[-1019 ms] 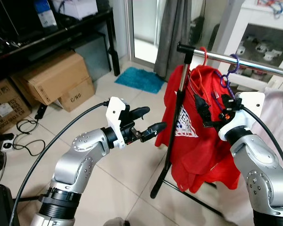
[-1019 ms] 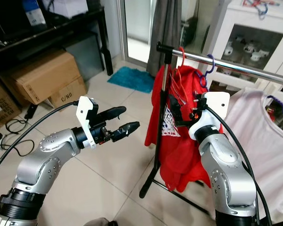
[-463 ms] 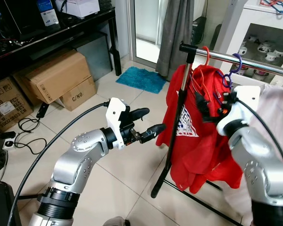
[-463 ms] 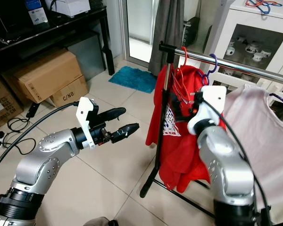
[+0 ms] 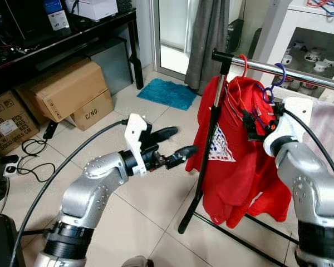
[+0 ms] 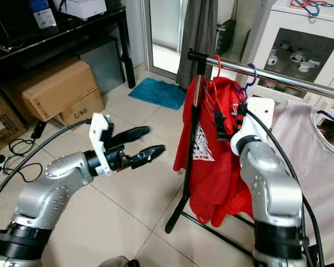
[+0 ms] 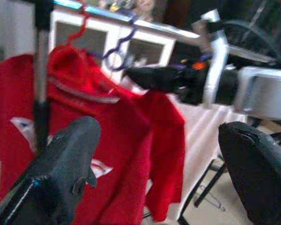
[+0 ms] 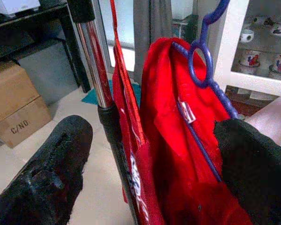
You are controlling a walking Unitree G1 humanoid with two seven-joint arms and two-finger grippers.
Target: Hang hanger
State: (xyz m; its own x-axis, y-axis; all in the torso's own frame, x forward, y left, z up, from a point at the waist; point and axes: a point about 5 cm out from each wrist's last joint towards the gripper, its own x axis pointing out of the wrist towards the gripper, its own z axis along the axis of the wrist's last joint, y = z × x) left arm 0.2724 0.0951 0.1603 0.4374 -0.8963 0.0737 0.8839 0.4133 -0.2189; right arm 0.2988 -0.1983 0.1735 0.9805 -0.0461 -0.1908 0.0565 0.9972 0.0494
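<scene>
Beside purple hanger (image 8: 203, 61) on rail (image 5: 278, 69), right gripper (image 5: 255, 123) open

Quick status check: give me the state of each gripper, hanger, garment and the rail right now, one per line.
Left gripper: open, empty, held in the air beside the rack.
Right gripper: open, fingers either side of the red garment.
Purple hanger: hooked on the rail, carrying a red garment.
Red hanger: hooked on the rail.
Red garments: hanging.
White garment: hanging.
Rail: level, on its upright pole.

Shiny metal rail (image 8: 91, 56), seemingly plastic purple hanger (image 8: 202, 61).
</scene>
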